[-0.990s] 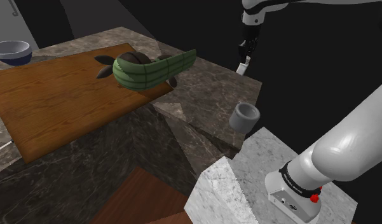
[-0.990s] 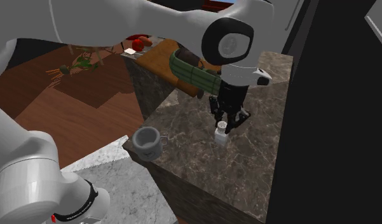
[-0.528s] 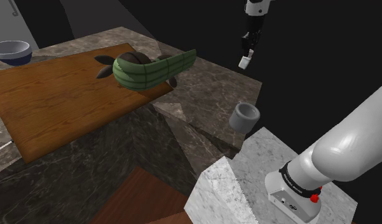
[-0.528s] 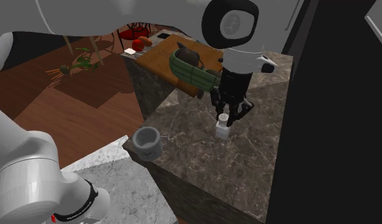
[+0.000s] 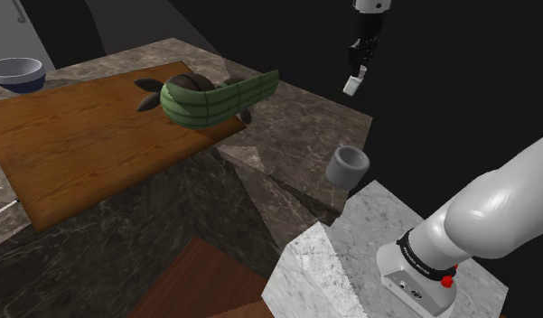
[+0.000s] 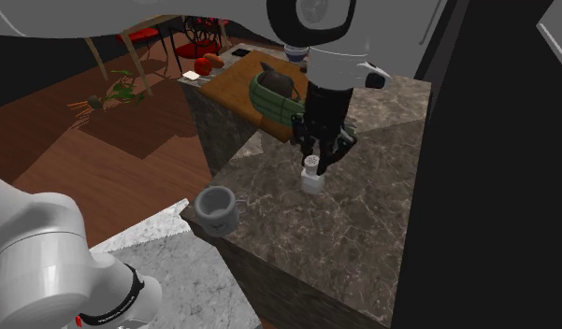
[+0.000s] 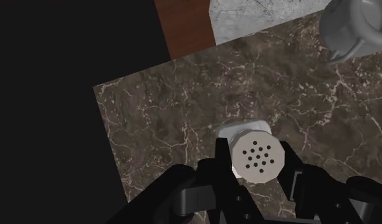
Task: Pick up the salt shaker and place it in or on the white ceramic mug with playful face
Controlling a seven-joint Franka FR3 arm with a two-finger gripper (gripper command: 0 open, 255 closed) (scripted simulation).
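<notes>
So right now the jaws are clamping down on the salt shaker [image 7: 257, 157], one black finger [image 7: 222, 167] pressing on each side of its white body. The holed cap is facing straight up at the wrist camera. In the shoulder view the shaker [image 5: 351, 85] is hanging off the end of the arm, showing against the black area above the far corner of the dark marble worktop [image 5: 296, 117]. As far as I can tell it's sitting clear of the surface. In the second exterior view the salt shaker [image 6: 311, 174] is hovering over the middle of the worktop [image 6: 372, 224].

The mug [image 6: 217, 209] is drawn plain grey and is standing upright at the worktop corner closest to the pale stone stand [image 5: 351, 244], well apart from the shaker. In the wrist view the mug [image 7: 354, 28] is poking in at a corner.

Further back, a green striped curved thing [image 5: 220, 98] is lying on a wooden board [image 5: 79, 135], and a blue bowl [image 5: 14, 72] is sitting beyond the board.
</notes>
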